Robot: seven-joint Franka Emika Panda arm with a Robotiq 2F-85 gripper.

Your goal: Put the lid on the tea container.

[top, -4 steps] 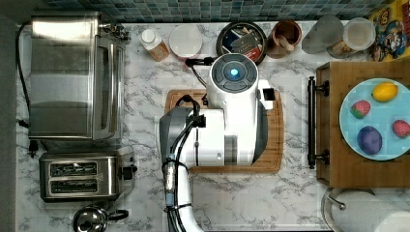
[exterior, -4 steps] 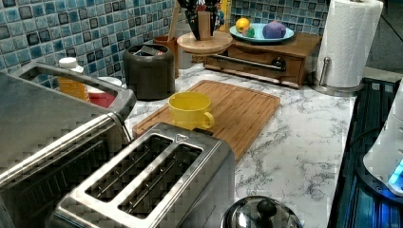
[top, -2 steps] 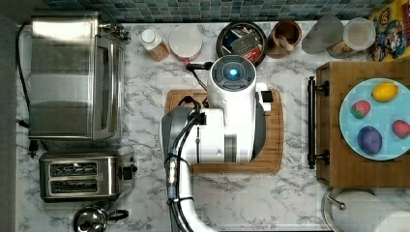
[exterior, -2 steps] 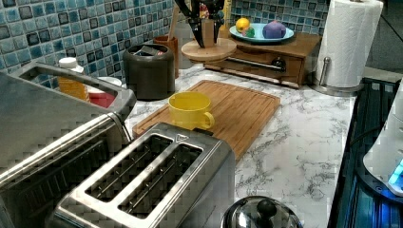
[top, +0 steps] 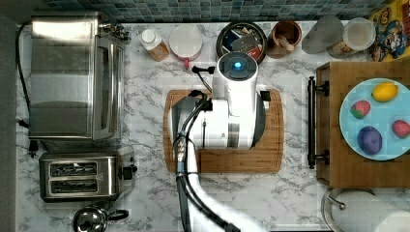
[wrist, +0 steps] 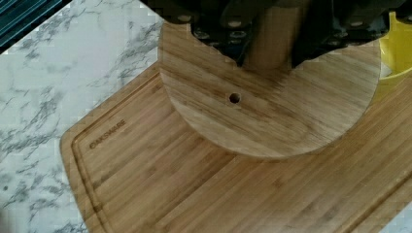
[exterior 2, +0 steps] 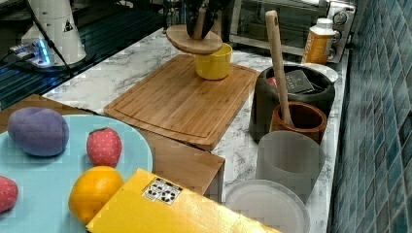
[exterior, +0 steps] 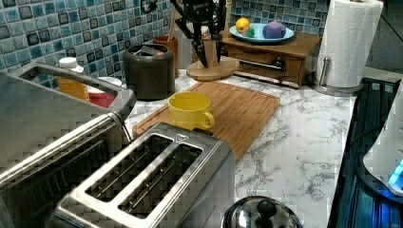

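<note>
**Lid held in the air over the board, tin open at the back wall**

The gripper (exterior: pixel 207 45) is clamped on the upright knob of the round wooden lid (exterior: pixel 212 70), which hangs clear above the cutting board (exterior: pixel 237 107). In the right view the lid (exterior 2: pixel 194 41) tilts a little and sits just in front of the yellow mug (exterior 2: pixel 213 62). The wrist view has the lid (wrist: pixel 272 107) over the board (wrist: pixel 194 189), with the mug's rim (wrist: pixel 396 48) at its edge.

The tin (top: pixel 240 41) stands off the board against the tiled wall, uncovered, with packets inside; in the top view the arm's wrist (top: pixel 235 67) overlaps its near rim. In the left view the tin (exterior: pixel 148 71) is dark and round, behind the mug (exterior: pixel 190 110).

Close around it:
- a wooden cup (exterior 2: pixel 298 121) with a tall wooden utensil (exterior 2: pixel 277 63) touches or nearly touches the tin (exterior 2: pixel 291 92) in the right view
- a red canister with a white top (top: pixel 185 40) stands to the top view's left of the tin, and an orange bottle (top: pixel 153 44) beyond it
- a grey cup (exterior 2: pixel 289 162) and a clear lidded tub (exterior 2: pixel 267 206) lie further along the wall

A toaster oven (top: pixel 72 75) and a toaster (top: pixel 80 175) stand close together at the top view's left.
</note>
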